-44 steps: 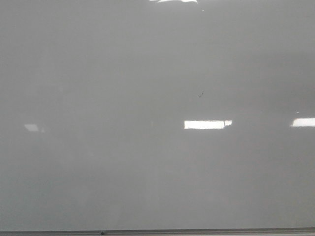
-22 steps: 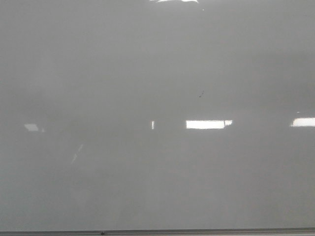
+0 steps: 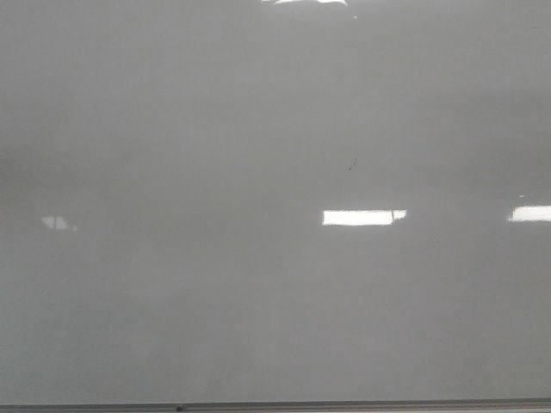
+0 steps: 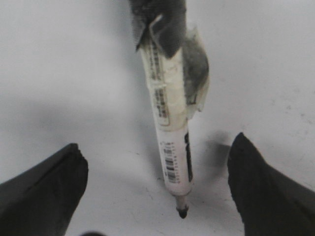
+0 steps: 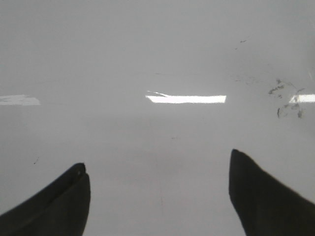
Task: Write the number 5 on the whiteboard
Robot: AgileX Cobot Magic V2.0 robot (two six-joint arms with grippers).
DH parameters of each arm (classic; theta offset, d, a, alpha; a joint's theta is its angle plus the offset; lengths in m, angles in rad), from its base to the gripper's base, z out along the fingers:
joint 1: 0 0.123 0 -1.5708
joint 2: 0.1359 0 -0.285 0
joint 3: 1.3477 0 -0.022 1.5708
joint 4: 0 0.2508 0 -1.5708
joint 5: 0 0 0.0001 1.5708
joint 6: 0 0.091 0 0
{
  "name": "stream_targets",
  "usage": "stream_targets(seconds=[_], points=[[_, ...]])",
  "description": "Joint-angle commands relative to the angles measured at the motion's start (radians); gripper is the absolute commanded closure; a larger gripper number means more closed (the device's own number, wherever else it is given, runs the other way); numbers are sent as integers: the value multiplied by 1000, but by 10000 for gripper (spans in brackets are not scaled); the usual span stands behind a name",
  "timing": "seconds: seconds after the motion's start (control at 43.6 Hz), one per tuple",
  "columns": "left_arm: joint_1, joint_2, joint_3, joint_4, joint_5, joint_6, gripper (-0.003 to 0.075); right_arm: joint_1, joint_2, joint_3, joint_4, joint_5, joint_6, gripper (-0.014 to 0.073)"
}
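The whiteboard [image 3: 215, 129] fills the front view, glossy pale grey, and no number 5 shows on it. Neither gripper shows in the front view. In the left wrist view my left gripper [image 4: 157, 140] has its jaws wide apart. A white marker [image 4: 174, 152] taped to a mount above hangs between them, untouched by either finger. Its black tip [image 4: 182, 212] is close to the whiteboard [image 4: 74, 73]; I cannot tell whether it touches. My right gripper [image 5: 157, 157] is open and empty over the whiteboard [image 5: 123, 49].
A tiny dark speck [image 3: 350, 166] sits right of the board's middle. The thin metal edge [image 3: 344, 405] runs along the bottom. Faint smudged marks [image 5: 285, 101] show in the right wrist view. Bright light reflections [image 3: 362, 218] lie across the board.
A small bright reflection and a faint streak seen on the board half a second ago are gone. No line has appeared on the board.
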Motion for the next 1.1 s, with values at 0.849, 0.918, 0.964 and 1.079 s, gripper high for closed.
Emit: stream_targets(seconds=[0.849, 0.918, 0.964, 1.079], points=[[-2, -12, -40, 26, -87, -11, 741, -7, 19, -34, -5, -90, -4, -4], [-22, -37, -62, 42, -1, -11, 741, -7, 19, -34, -5, -90, -4, -4], [-45, -56, -83, 45, 94, -8, 741, -7, 19, -34, -5, -90, -4, -4], [-127, -87, -160, 46, 341, 66, 741, -7, 19, -34, -5, -89, -4, -4]])
